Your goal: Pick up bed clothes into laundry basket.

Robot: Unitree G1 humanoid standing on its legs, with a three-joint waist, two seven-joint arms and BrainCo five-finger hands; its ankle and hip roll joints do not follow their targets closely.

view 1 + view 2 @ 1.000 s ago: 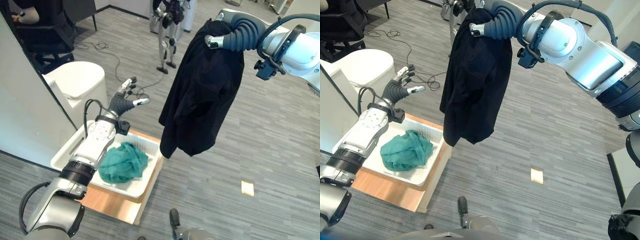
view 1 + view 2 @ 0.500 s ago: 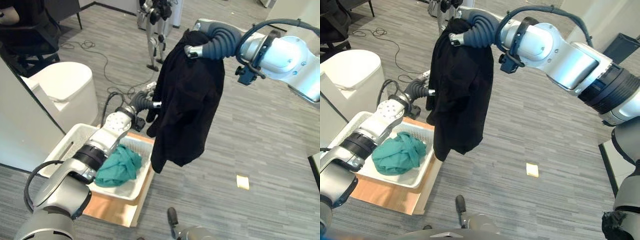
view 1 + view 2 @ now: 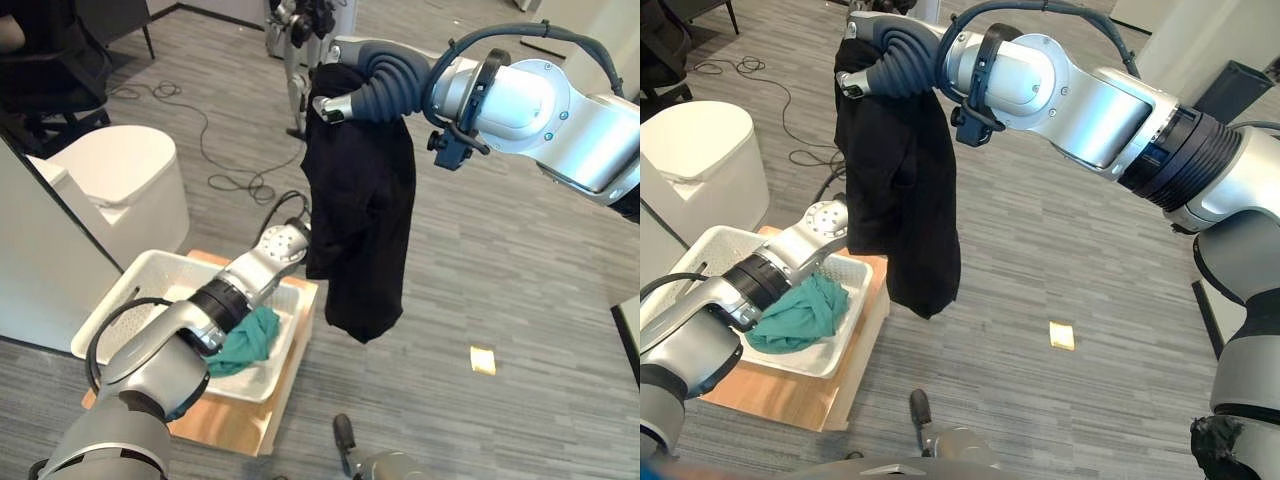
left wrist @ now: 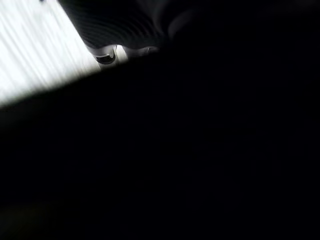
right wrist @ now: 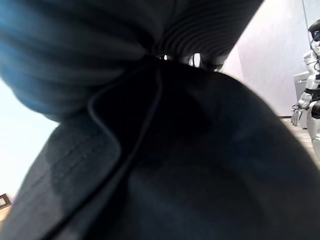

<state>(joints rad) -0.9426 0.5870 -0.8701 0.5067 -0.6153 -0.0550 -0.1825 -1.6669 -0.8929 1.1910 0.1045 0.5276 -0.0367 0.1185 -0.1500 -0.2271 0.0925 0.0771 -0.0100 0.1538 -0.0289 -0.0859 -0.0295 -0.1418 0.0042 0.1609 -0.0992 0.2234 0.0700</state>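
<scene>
A white lidded bin (image 3: 130, 185) stands beside the white laundry basket (image 3: 120, 305), which sits on a low wooden platform (image 3: 225, 425); a dark cable (image 3: 215, 150) trails over the grey floor beyond, and a small yellow scrap (image 3: 482, 360) lies on the floor well apart to the right. Another humanoid robot (image 3: 300, 40) stands at the far end of the room.

The right arm reaches across high, its hand (image 3: 345, 100) with fingers curled round the top of a black garment (image 3: 362, 215), which hangs straight down from them, its lower hem just past the basket's near right corner. The garment blocks the left hand from the head camera: the left arm stretches over the basket and ends behind the cloth, below the right fingers. A green cloth (image 3: 800, 312) lies crumpled in the basket under that forearm.

The left wrist view gives a glimpse of one fingertip (image 4: 106, 56) against dark fabric (whether those fingers grip or are spread I cannot tell). The right wrist view shows gathered black folds at the hand's ribbed cover.
</scene>
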